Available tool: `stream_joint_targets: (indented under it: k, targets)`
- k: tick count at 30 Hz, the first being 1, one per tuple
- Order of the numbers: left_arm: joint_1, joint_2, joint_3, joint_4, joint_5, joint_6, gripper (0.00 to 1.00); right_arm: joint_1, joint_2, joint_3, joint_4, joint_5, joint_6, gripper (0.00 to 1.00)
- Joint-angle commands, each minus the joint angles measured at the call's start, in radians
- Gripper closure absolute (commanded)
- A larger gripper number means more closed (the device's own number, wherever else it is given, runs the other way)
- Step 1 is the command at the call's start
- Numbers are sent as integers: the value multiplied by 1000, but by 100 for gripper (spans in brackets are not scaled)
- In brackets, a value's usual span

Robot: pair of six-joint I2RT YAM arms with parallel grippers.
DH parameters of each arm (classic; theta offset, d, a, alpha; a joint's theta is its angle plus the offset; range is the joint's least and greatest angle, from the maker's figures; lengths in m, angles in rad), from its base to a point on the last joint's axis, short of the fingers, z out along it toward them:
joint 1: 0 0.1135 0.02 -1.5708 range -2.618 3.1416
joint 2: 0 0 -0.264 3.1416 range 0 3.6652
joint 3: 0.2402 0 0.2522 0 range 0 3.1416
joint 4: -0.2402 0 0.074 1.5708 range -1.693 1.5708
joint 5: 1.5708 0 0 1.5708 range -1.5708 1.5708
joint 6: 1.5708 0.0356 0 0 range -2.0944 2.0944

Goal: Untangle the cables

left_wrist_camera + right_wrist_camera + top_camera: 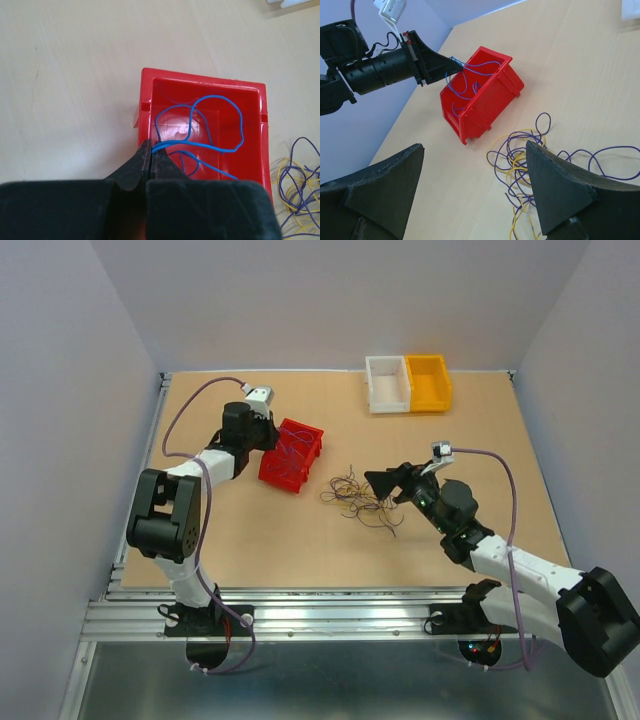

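Observation:
A loose clump of thin purple and yellow cables lies mid-table; it also shows in the right wrist view and at the left wrist view's edge. A red bin holds blue cables. My left gripper is shut on a blue cable at the bin's left rim; it shows in the top view and the right wrist view. My right gripper is open and empty, just right of and above the clump.
A white bin and a yellow bin stand side by side at the back of the table. The red bin sits tilted left of the clump. Walls enclose the table on three sides.

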Motion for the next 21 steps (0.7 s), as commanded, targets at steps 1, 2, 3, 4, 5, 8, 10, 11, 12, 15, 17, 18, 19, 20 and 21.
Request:
stream_joint_targets:
  k: [1,2,3,4,5,8,10,11,12,15,17,18,19,20,21]
  targets:
    - [-33,3,44,-60,-35,55,100,2,14,-3,7,24,-20,12]
    - [-38,2,45,-62,-43,55,100,2,14,-2,5,26,-22,12]
    - [-48,2,45,-68,-58,55,100,2,16,-2,5,27,-23,12]
    - [-55,5,51,-73,-66,55,100,2,17,0,4,29,-23,12]
    - [-59,8,56,-79,-69,79,100,2,17,0,2,29,-23,12]
    - [-87,28,76,-108,-115,82,100,2,16,0,1,31,-25,12]
    - [-108,55,106,-147,-156,84,100,4,16,-2,-1,34,-27,12]
    - [-130,64,119,-164,-163,87,100,2,16,0,-1,35,-25,12]
    - [-137,83,137,-184,-176,95,100,2,17,3,-4,37,-27,12]
    - [-157,91,148,-192,-195,98,100,2,31,10,-18,44,-27,12]
    - [-162,75,136,-174,-207,111,94,4,51,32,-53,60,-27,12]
    - [-164,49,127,-165,-219,116,85,4,60,38,-65,64,-27,12]
    - [-164,35,110,-148,-230,116,81,2,68,52,-85,69,-25,12]
    - [-165,19,104,-148,-230,119,78,2,77,60,-96,72,-25,12]
    - [-164,-13,98,-148,-227,119,75,2,94,67,-110,72,-27,12]
